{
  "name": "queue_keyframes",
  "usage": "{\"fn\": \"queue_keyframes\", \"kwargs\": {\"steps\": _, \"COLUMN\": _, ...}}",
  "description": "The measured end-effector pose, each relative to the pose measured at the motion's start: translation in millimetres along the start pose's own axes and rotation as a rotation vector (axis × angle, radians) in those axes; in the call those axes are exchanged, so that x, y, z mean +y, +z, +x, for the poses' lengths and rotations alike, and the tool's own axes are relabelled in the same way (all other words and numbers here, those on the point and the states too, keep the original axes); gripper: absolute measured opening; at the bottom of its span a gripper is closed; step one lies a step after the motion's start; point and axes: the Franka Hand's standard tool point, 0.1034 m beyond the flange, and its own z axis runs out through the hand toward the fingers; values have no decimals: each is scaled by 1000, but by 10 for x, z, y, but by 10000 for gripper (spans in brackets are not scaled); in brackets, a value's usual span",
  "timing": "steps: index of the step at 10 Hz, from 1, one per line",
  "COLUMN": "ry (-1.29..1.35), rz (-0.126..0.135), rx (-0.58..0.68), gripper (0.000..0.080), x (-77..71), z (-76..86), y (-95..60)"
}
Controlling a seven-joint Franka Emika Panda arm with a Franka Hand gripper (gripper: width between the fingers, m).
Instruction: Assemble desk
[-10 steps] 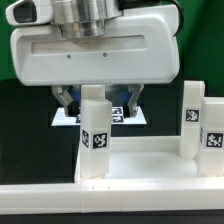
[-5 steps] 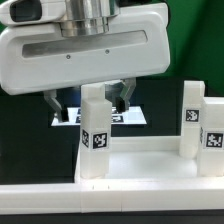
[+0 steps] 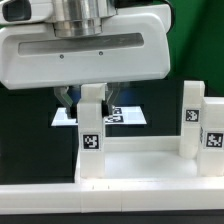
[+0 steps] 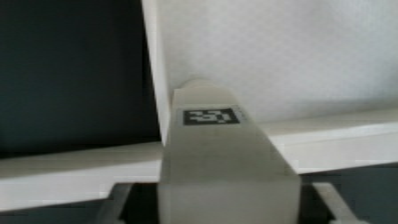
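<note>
The counter (image 3: pixel 25 140) is black and matte, and a green backdrop hangs behind it, showing at the exterior view's upper right. On the counter, behind the desk, lies the flat marker board (image 3: pixel 125 116) with its black-and-white tags.

The desk (image 3: pixel 140 160) stands upside down in the front of the exterior view. Its tabletop (image 3: pixel 120 195) is a wide white slab with a rim, lying flat on the counter and running from left of the middle to the right edge. Three legs rise upright from it. The left leg (image 3: pixel 92 130) stands at the exterior view's left, with a tag on its front face. The other two stand at the exterior view's right, well apart from the first, also with tags.

The end effector (image 3: pixel 92 97) hangs from the big white arm body, directly over the left leg. Its two dark fingers (image 3: pixel 67 98) stand on both sides of the top of the leg, very near or touching it; I cannot tell if they really press it.

In the wrist view the left leg (image 4: pixel 222 160) fills the middle, with a tag on its side face, and the tabletop (image 4: pixel 267 60) is white behind it, beside the dark counter (image 4: pixel 71 80).
</note>
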Motion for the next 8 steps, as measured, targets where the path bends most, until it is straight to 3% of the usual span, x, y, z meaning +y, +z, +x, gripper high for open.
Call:
{"fn": "queue_keyframes", "kwargs": {"steps": 1, "ry": 47, "rz": 0, "rx": 0, "gripper": 293, "x": 2, "z": 0, "y": 0}}
{"fn": "queue_keyframes", "kwargs": {"steps": 3, "ry": 382, "rz": 14, "rx": 1, "gripper": 293, "x": 2, "z": 7, "y": -6}}
{"fn": "queue_keyframes", "kwargs": {"steps": 5, "ry": 740, "rz": 50, "rx": -8, "gripper": 294, "x": 20, "z": 12, "y": -2}}
{"fn": "queue_keyframes", "kwargs": {"steps": 8, "ry": 906, "rz": 50, "rx": -14, "gripper": 294, "x": 8, "z": 9, "y": 5}}
